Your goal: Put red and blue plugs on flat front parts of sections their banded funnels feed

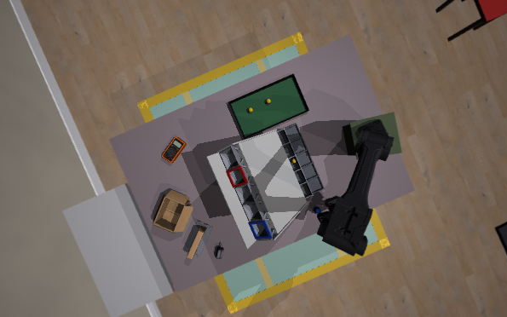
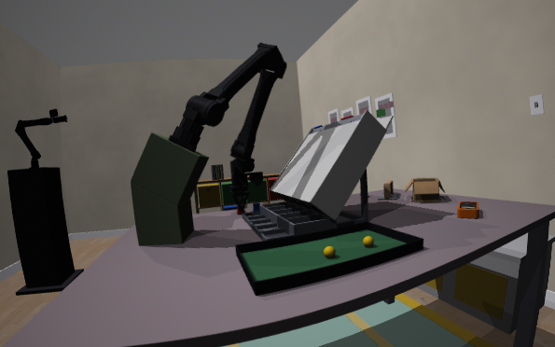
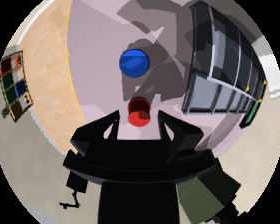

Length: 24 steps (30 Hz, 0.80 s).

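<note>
My gripper [image 2: 240, 201] [image 3: 138, 113] points down beyond the near end of the sectioned bin, fingers apart. The red plug [image 2: 240, 210] [image 3: 139, 119] stands between or just below the fingertips, with gaps on both sides in the wrist view. The blue plug [image 1: 317, 210] [image 2: 256, 207] [image 3: 134, 63] stands on the table close by, beyond the red plug along the bin's end. The red-banded funnel [image 1: 230, 179] and blue-banded funnel [image 1: 252, 231] are atop the cover [image 1: 255, 149] [image 2: 347, 168]. A yellow marble [image 1: 294, 161] [image 3: 248, 88] lies in about the middle section of the bin. The pipes are hidden.
The green marble tray [image 1: 287, 95] [image 2: 286, 268] holds two yellow marbles beside the cover. The tall slanted cover rises over the bin's back part. A multimeter [image 1: 174, 149] [image 2: 467, 210] and open cardboard box [image 1: 172, 213] [image 2: 425, 190] lie behind the cover.
</note>
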Each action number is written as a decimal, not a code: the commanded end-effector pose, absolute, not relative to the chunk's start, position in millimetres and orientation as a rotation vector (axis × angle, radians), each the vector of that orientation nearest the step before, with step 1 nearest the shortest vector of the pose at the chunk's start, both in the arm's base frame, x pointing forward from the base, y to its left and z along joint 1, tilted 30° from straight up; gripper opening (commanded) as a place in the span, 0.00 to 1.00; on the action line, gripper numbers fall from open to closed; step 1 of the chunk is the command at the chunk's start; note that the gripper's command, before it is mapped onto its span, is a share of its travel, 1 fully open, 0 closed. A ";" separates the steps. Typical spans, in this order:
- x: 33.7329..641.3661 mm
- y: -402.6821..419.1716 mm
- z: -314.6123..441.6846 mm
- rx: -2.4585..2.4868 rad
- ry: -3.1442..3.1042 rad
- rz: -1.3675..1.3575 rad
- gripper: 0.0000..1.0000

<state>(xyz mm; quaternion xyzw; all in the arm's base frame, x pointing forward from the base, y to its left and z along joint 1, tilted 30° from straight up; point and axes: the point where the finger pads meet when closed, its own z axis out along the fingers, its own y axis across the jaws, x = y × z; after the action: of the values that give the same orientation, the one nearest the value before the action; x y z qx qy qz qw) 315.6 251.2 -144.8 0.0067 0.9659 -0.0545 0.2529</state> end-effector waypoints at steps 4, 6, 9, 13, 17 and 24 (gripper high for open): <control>324.0 247.7 -156.1 0.020 2.627 -0.153 0.63; 324.6 247.5 -157.1 0.020 2.627 -0.153 0.63; 324.4 246.6 -158.0 0.019 2.628 -0.155 0.63; 323.8 245.9 -158.3 0.023 2.628 -0.155 0.63; 323.8 245.9 -158.3 0.023 2.628 -0.155 0.63; 323.8 245.9 -158.3 0.023 2.628 -0.155 0.63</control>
<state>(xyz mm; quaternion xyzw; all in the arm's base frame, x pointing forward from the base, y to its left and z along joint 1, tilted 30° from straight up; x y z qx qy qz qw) 320.4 251.9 -149.8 0.0053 0.9656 -0.0533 0.2545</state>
